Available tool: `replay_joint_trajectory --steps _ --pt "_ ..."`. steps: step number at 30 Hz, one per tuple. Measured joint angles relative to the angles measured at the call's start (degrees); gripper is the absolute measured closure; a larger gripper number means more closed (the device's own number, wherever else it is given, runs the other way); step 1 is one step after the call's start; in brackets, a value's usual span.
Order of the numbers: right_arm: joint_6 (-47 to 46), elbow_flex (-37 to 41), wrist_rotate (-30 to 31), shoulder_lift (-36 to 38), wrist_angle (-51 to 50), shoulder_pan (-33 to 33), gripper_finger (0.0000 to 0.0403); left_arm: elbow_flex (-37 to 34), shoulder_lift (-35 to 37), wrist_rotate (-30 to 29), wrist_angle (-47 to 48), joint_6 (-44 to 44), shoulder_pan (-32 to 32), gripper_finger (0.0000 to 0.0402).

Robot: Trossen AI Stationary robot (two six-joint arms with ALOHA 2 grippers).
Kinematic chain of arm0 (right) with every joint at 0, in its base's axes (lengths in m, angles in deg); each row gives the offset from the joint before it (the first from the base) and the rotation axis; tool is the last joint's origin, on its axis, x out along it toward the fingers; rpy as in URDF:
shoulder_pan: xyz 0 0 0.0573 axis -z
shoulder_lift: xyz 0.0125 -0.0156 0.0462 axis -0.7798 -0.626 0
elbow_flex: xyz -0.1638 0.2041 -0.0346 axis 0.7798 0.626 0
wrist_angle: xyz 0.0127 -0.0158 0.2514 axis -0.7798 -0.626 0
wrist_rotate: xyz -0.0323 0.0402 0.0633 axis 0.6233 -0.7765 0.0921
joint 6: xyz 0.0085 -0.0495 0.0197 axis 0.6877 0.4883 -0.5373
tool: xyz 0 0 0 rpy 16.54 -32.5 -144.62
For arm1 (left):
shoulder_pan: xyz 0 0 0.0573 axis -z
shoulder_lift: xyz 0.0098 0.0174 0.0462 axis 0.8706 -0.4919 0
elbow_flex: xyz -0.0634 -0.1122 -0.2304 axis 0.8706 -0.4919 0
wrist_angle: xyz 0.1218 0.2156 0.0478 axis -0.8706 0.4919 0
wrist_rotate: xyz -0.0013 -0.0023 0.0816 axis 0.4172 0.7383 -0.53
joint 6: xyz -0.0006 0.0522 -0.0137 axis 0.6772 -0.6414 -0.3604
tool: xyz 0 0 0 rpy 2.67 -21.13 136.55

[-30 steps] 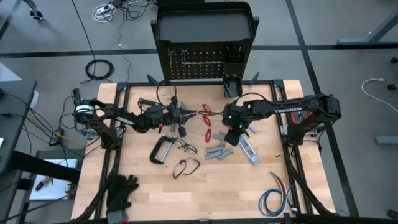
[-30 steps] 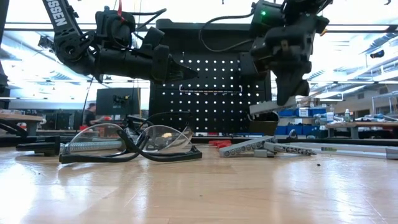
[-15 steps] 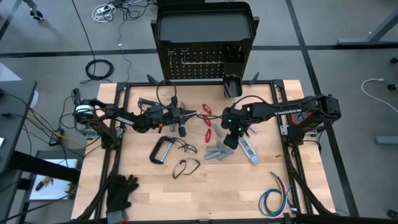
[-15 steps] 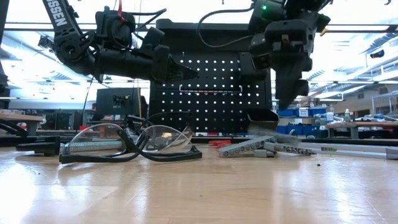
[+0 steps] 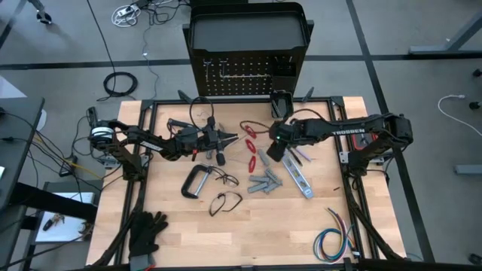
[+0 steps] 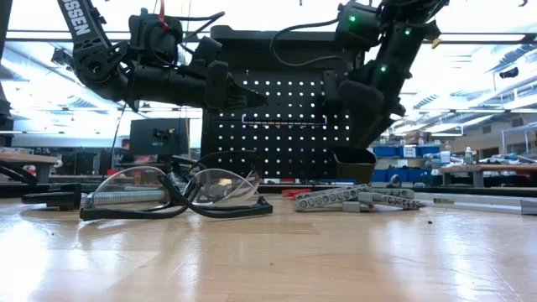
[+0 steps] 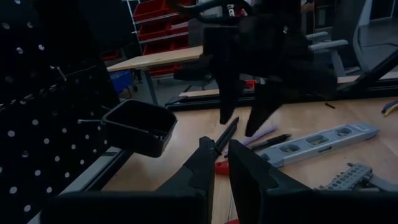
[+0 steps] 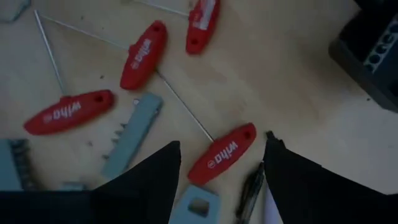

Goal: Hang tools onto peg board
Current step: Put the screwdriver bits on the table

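The black peg board (image 5: 245, 71) stands upright at the table's far edge, with a small black bin (image 5: 280, 103) at its foot. Red-handled screwdrivers (image 8: 68, 112) lie flat on the wood near the middle. Grey metal pieces (image 5: 263, 182) and a silver level (image 5: 300, 179) lie beside them. A grey C-clamp (image 5: 196, 181) lies to the left. My right gripper (image 8: 222, 144) is open and empty, pointing down above one red handle (image 8: 217, 158). My left gripper (image 7: 219, 157) hovers left of the screwdrivers, slightly open and empty, pointing toward the table's right edge.
Two pairs of safety glasses (image 5: 226, 202) lie near the C-clamp. Black gloves (image 5: 147, 229) lie at the near left corner and a coloured wire bundle (image 5: 335, 241) at the near right. The wood near the front edge between them is bare.
My right gripper went down with a grey piece hanging under it. It has since gone toward the far edge, over the red screwdrivers. The grey piece now lies on the table with the others.
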Motion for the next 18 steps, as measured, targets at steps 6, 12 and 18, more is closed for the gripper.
replay_joint_trajectory --steps 6,12,18 --pt "6.75 0.03 9.18 -0.7 2.28 3.23 0.0172 0.0 0.0 0.02 -0.03 0.0 0.0 0.0355" --pt "-0.18 0.04 12.81 -1.29 5.32 14.65 0.0171 0.0 0.0 0.02 0.02 0.02 0.0 0.0355" --pt "1.25 0.04 13.56 -1.31 14.94 17.47 0.0155 0.0 0.0 0.02 0.12 0.02 0.0 0.0355"
